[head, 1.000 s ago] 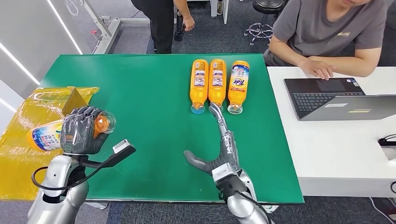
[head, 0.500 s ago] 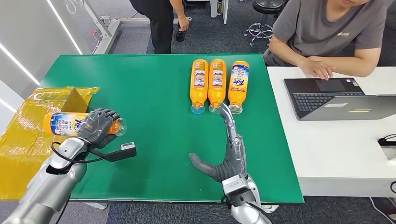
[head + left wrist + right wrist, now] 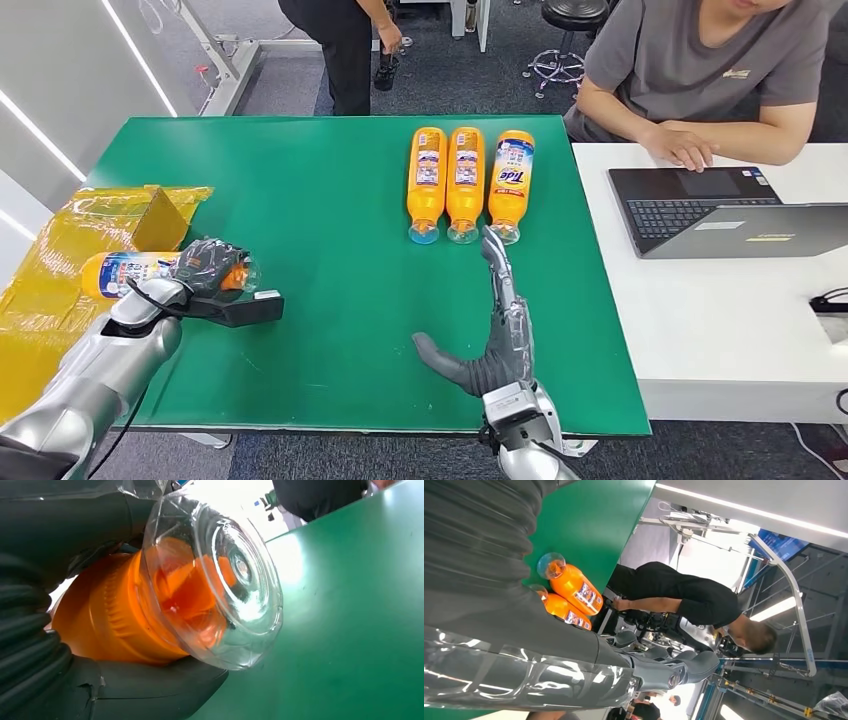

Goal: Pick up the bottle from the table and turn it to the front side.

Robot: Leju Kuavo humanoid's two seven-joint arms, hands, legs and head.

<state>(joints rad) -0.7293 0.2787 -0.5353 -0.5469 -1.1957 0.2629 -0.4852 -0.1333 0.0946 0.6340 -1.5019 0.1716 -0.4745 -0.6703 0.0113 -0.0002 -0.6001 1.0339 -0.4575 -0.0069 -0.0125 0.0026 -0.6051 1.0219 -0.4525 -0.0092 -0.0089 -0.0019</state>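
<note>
My left hand (image 3: pixel 207 266) grips an orange bottle (image 3: pixel 130 270) by its neck near the table's left edge; the bottle lies sideways, its clear cap (image 3: pixel 249 274) pointing right. The left wrist view shows that clear cap (image 3: pixel 235 575) and the orange neck (image 3: pixel 110 625) wrapped by my dark fingers (image 3: pixel 150 685). Three orange bottles (image 3: pixel 467 176) lie side by side at the far middle of the green table (image 3: pixel 330 250), caps toward me. My right hand (image 3: pixel 495 330) is open, fingers stretched toward the rightmost bottle's cap (image 3: pixel 503 235). The right wrist view shows two of those bottles (image 3: pixel 571 587).
A yellow plastic bag with a box (image 3: pixel 90 230) lies at the table's left edge. A white desk (image 3: pixel 720 310) with a laptop (image 3: pixel 730 215) stands to the right, a seated person (image 3: pixel 700 70) behind it. Another person (image 3: pixel 345 45) stands beyond the table's far edge.
My left hand has lowered the bottle and turned it somewhat; it still lies sideways, now near the table. My right hand has shifted slightly to the right, fingertips now by the rightmost bottle's cap.
</note>
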